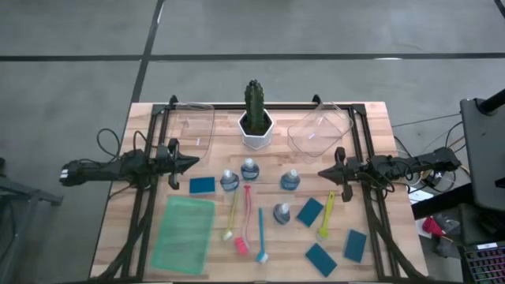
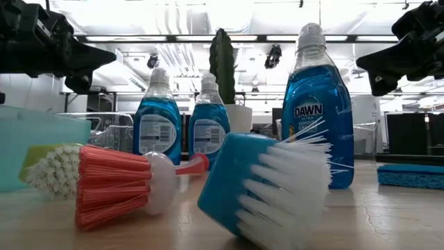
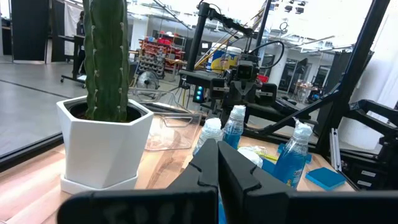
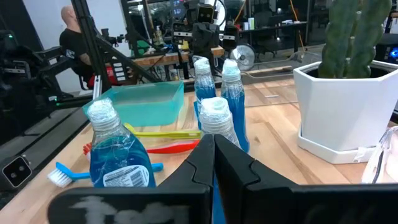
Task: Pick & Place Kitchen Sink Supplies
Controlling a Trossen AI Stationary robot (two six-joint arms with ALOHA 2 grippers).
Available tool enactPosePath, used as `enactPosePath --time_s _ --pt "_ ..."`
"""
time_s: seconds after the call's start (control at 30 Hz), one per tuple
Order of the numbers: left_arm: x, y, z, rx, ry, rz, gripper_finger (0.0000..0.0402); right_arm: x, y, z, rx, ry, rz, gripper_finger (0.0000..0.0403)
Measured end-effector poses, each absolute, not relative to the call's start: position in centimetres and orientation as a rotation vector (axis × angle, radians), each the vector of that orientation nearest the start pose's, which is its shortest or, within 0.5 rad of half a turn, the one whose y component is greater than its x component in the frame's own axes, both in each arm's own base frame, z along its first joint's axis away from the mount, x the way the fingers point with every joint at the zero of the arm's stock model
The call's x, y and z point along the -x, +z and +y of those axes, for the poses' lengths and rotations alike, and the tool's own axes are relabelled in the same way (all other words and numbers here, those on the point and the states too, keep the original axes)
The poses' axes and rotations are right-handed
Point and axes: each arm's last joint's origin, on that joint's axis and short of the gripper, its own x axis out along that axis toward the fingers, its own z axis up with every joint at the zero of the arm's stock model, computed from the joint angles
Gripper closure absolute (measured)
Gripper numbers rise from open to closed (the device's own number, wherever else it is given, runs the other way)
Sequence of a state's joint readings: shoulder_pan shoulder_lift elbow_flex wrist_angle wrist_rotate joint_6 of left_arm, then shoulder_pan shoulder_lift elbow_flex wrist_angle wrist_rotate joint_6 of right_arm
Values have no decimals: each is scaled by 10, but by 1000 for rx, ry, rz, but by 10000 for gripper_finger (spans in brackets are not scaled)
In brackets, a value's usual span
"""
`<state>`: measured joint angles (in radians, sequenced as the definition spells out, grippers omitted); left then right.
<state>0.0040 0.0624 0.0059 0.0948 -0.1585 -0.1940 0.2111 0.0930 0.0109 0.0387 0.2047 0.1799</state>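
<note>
Several small blue bottles (image 1: 249, 168) with pale caps stand upright mid-table. The yellow (image 1: 232, 213), pink (image 1: 245, 221), blue (image 1: 261, 235) and lime (image 1: 327, 214) brushes lie flat near them. Several teal sponges (image 1: 310, 211) lie flat around them. My left gripper (image 1: 193, 164) hovers shut and empty left of the bottles, above the table; it also shows in its wrist view (image 3: 217, 155). My right gripper (image 1: 322, 171) hovers shut and empty right of the bottles; it also shows in its wrist view (image 4: 213, 149).
A green cactus in a white hexagonal pot (image 1: 256, 130) stands at the far middle, between two clear containers (image 1: 195, 126) (image 1: 318, 132). A translucent green tray (image 1: 184, 231) lies at the near left. A person sits beyond the table (image 4: 71, 31).
</note>
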Motion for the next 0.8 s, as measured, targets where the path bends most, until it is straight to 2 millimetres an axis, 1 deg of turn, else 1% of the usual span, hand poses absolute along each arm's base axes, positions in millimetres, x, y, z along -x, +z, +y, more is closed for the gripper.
enactPosePath --time_s 0.37,0.43,0.5,0.6,0.67,0.8 --pt "-101 170 5 197 158 -54 401 -101 164 16 -173 3 41 394" --pt "-101 170 5 197 158 -54 401 -101 164 16 -213 2 41 394" --pt "-101 170 5 197 158 -54 401 -101 166 16 -331 3 20 394" --pt "-101 170 5 196 158 -54 401 -101 174 16 -617 27 -63 394" --pt "-101 170 5 197 158 -54 401 -101 178 15 -761 40 -101 394" --pt "-101 170 5 197 158 -54 401 -99 187 15 -913 79 -185 394"
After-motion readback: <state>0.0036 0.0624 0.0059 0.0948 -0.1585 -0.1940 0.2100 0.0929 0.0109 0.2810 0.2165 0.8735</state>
